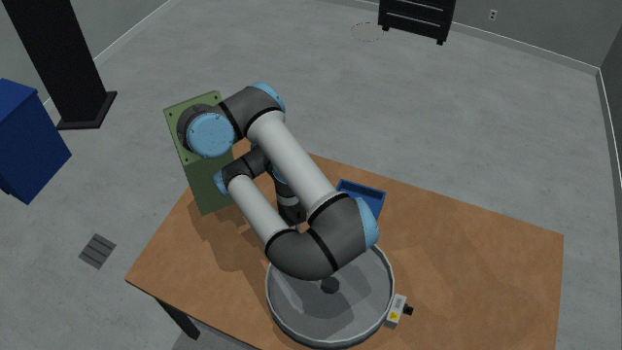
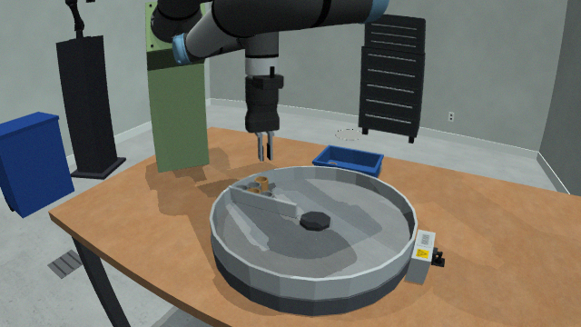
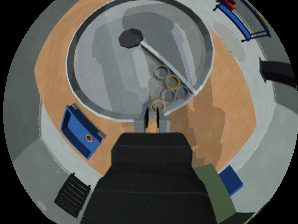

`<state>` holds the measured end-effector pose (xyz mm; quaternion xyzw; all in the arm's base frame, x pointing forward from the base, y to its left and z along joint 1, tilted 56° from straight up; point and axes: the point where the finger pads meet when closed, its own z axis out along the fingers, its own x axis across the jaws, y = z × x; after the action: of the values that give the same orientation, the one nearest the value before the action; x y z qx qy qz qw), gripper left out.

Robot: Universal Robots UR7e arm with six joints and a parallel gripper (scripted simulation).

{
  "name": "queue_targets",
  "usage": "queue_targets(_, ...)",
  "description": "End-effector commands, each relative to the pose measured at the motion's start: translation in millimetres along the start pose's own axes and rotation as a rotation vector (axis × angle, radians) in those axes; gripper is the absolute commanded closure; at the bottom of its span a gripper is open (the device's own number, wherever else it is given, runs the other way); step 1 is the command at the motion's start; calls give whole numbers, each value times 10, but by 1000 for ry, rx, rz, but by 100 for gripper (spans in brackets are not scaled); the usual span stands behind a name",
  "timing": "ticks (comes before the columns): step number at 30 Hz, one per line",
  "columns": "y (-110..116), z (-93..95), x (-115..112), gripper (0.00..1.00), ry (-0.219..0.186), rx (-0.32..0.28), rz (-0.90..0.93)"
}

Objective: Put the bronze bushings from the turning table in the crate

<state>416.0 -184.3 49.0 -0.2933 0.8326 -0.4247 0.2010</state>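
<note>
The grey turning table [image 2: 318, 282] [image 1: 385, 272] [image 3: 85, 52] has a dark hub [image 2: 315, 221] and a straight fence [image 2: 265, 203]. Behind the fence, at the table's back left, stand two bronze bushings [image 2: 262, 182] [image 3: 172, 82] among steel bushings [image 2: 243, 186] [image 3: 160, 71]. My gripper [image 2: 265, 158] [image 3: 152, 113] hangs just above the table's back rim, over those bushings. Its fingers stand a little apart with nothing between them. The blue crate [image 2: 349, 163] [image 1: 362, 191] [image 3: 67, 123] stands behind the table with one bronze bushing [image 2: 332, 162] [image 3: 89, 139] inside. In the top view the arm hides the gripper and the bushings.
A green mounting block [image 2: 179, 118] [image 1: 204, 185] carries the arm at the table's back left. A small control box [image 2: 420, 256] [image 1: 396, 309] sits against the turning table's right side. A blue cabinet [image 2: 32, 163], a black column and a dark drawer unit [image 2: 392, 77] stand on the floor.
</note>
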Motion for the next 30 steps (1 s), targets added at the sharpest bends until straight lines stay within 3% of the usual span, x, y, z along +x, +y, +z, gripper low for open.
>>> queue_targets(1, -5, -1, 3, 60, -3, 1, -1)
queue_targets(7, -5, -1, 3, 60, -3, 1, -1)
queue_targets(12, -5, 176, 2, 60, -2, 1, -1)
queue_targets(24, -5, 176, 2, 60, -2, 1, -1)
queue_targets(30, -5, 350, 2, 60, -2, 1, -1)
